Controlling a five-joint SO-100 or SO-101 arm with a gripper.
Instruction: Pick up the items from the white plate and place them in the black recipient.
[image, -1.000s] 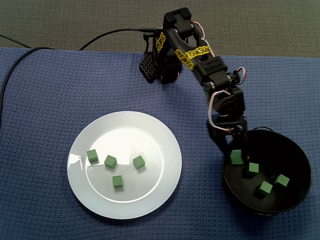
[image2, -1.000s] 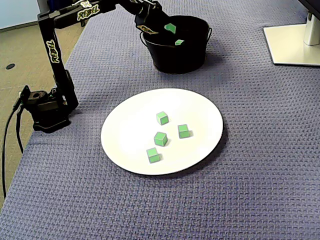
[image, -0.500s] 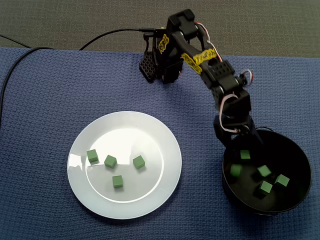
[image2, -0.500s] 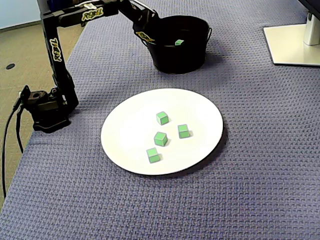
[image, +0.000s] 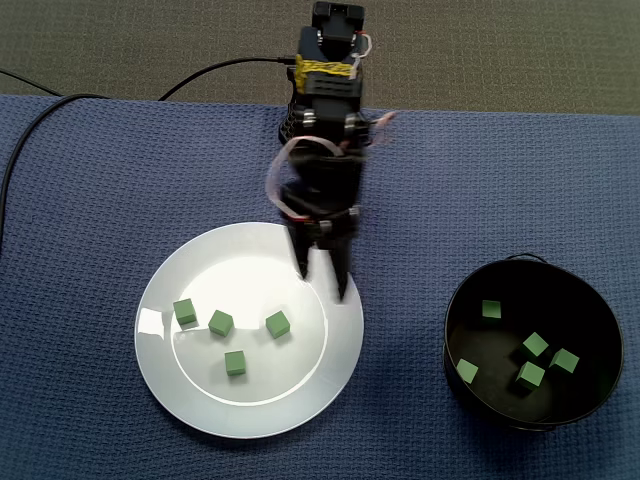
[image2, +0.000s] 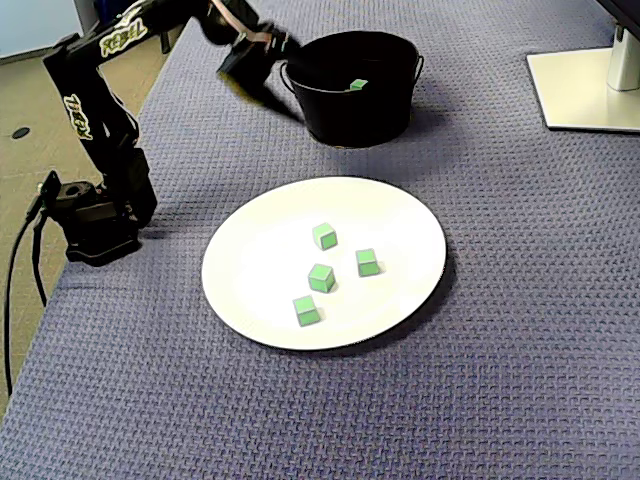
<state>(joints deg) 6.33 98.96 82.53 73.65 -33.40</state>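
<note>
Green cubes (image: 222, 322), four in number, are left on the white plate (image: 250, 402); five are counted in the black recipient (image: 592, 312) to its right. One cube has just been dropped there. The gripper (image: 322, 280) has been swung back over the plate's far right rim, jaws parted and empty, so another pick is judged next.

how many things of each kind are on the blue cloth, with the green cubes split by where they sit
white plate: 1
black bucket: 1
green cubes on the plate: 4
green cubes in the bucket: 5
total: 11 things, 9 of them cubes
</note>
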